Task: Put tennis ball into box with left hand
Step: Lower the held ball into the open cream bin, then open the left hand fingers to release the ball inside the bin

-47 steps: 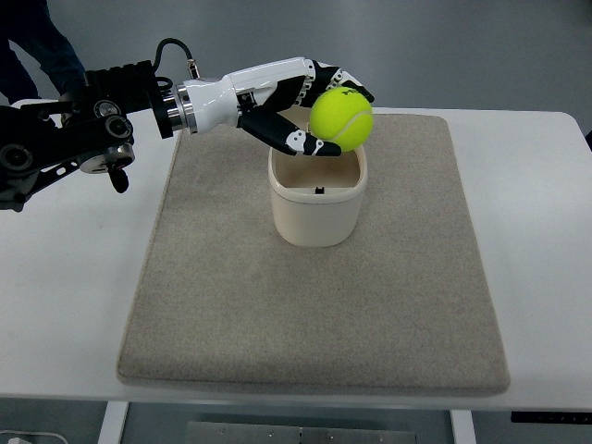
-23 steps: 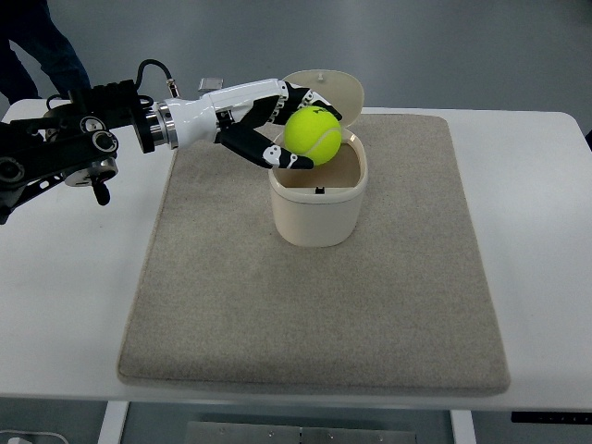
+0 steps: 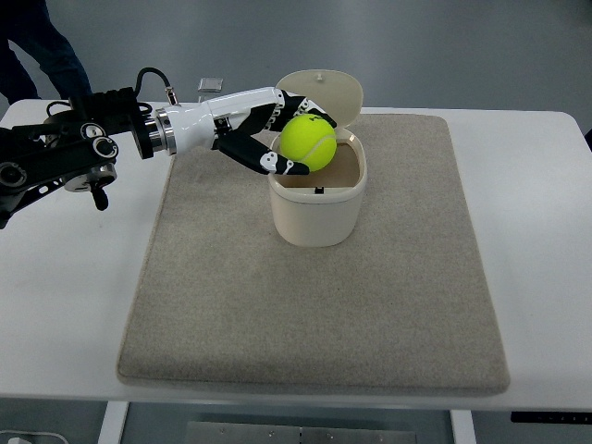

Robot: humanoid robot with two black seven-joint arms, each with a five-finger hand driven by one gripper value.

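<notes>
A yellow-green tennis ball (image 3: 308, 142) is held in my left hand (image 3: 282, 141), whose black and white fingers (image 3: 264, 157) curl around it. The ball hangs over the left part of the opening of a cream box (image 3: 317, 205) that stands on the mat. The box's round lid (image 3: 324, 92) is tipped up open behind it. My left arm (image 3: 83, 153) comes in from the left edge. The inside of the box is partly hidden by the ball and hand.
The box stands on a grey felt mat (image 3: 314, 305) that covers the middle of a white table (image 3: 65, 287). A person's dark sleeve (image 3: 42, 51) shows at the top left. A small grey object (image 3: 210, 84) lies at the table's far edge.
My left hand has drawn back to the left with the ball and lowered it toward the box opening. The open lid now shows behind the hand.
</notes>
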